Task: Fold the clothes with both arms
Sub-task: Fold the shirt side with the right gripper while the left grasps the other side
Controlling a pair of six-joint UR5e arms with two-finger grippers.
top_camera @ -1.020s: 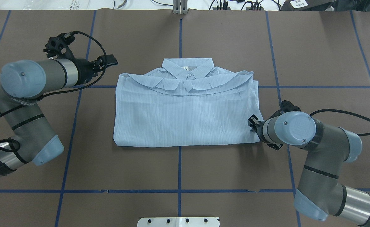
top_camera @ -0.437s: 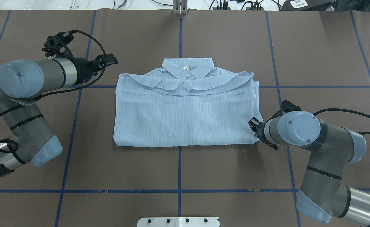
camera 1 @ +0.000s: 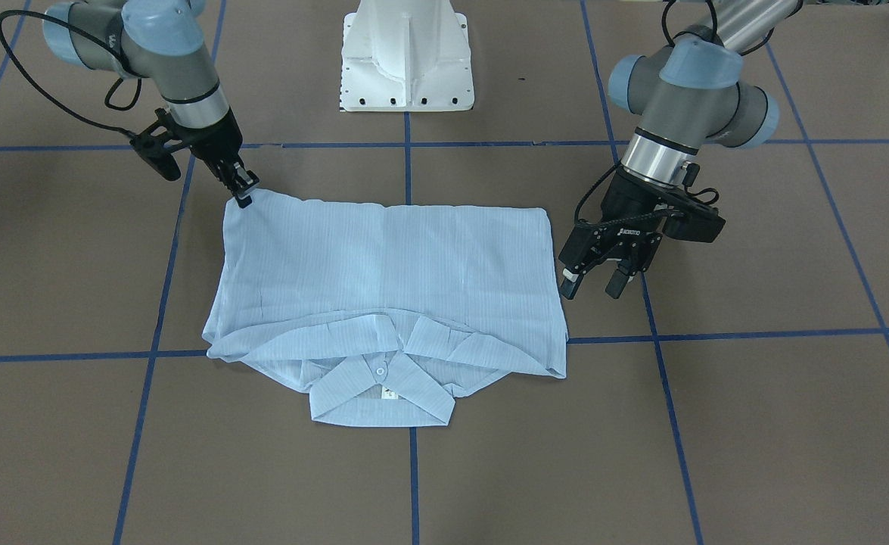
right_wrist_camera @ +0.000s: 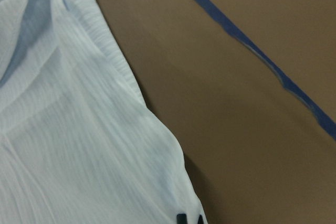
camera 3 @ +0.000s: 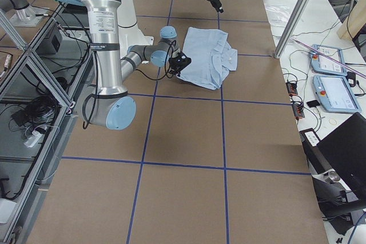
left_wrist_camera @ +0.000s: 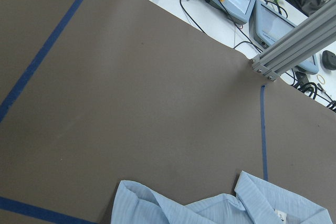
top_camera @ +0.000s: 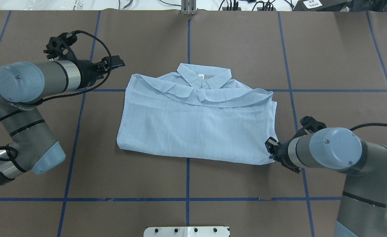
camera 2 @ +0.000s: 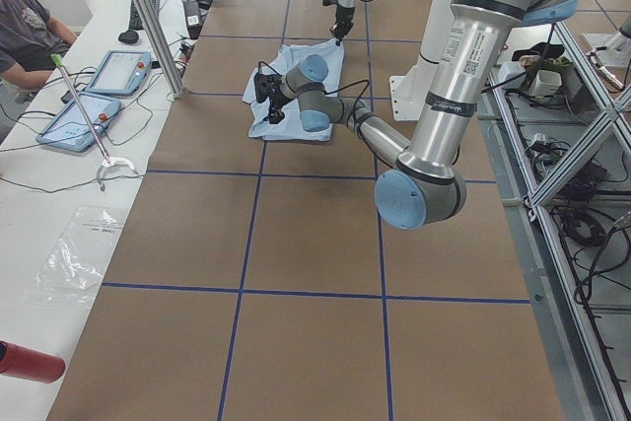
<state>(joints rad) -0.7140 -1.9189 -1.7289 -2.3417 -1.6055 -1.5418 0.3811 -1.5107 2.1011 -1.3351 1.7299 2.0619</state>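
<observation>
The clothes are one light-blue striped shirt [top_camera: 196,121], folded into a rectangle on the brown table, collar [top_camera: 203,74] at the far side. It lies skewed, its near right corner pulled toward the robot. My right gripper [top_camera: 271,150] is shut on that corner, as the front view shows [camera 1: 244,194]. In the right wrist view the cloth [right_wrist_camera: 79,129] runs down to the dark fingertips [right_wrist_camera: 181,217] at the bottom edge. My left gripper [camera 1: 592,286] hangs open beside the shirt's [camera 1: 383,280] left edge, touching nothing. The left wrist view catches only the collar [left_wrist_camera: 273,203] and the shirt's far left corner.
Blue tape lines [top_camera: 187,177] grid the table. The white pedestal base [camera 1: 406,60] stands at the robot's side. An aluminium post [top_camera: 188,8] rises at the far edge. Beyond the table a bench holds tablets [camera 2: 94,96], with a person [camera 2: 25,22] seated there.
The right gripper has pulled the shirt's near right corner toward the robot and outward, so the whole shirt has slid and turned askew. The left arm has hardly moved.
</observation>
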